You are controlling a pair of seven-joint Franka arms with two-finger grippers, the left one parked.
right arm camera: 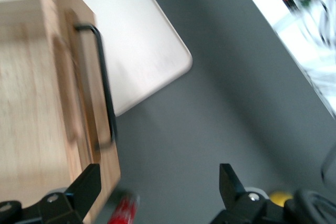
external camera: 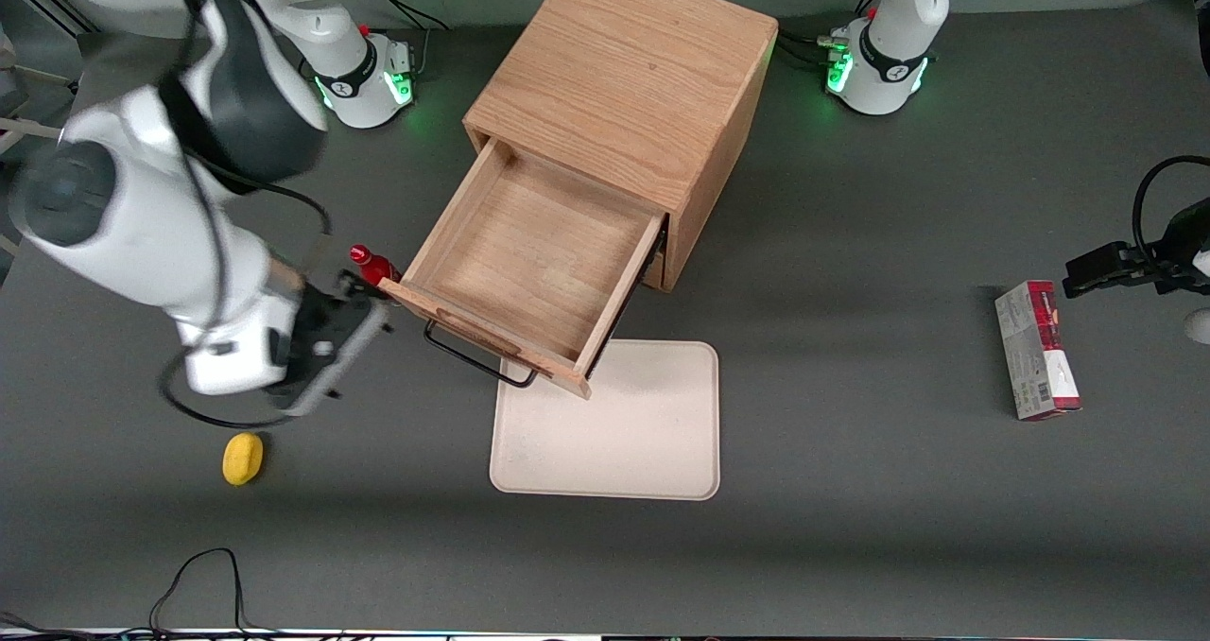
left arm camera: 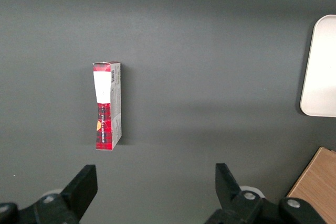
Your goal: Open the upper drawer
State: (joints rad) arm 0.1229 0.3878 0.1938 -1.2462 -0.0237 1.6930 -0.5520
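Observation:
The upper drawer (external camera: 534, 263) of the oak cabinet (external camera: 624, 83) stands pulled far out, and its wooden box is empty. Its thin black wire handle (external camera: 477, 357) faces the front camera and also shows in the right wrist view (right arm camera: 105, 82). The lower drawer is hidden beneath it. My right gripper (external camera: 333, 355) hangs beside the drawer front's corner, toward the working arm's end of the table, apart from the handle. In the right wrist view the gripper (right arm camera: 159, 187) is open and holds nothing, with the red bottle and the drawer front's corner showing between its fingers (right arm camera: 86, 184).
A red bottle (external camera: 373, 263) stands beside the drawer, close to the gripper, and also shows in the right wrist view (right arm camera: 123, 211). A yellow lemon-like object (external camera: 243, 458) lies nearer the front camera. A cream tray (external camera: 624, 433) lies in front of the drawer. A red-and-grey box (external camera: 1037, 350) lies toward the parked arm's end.

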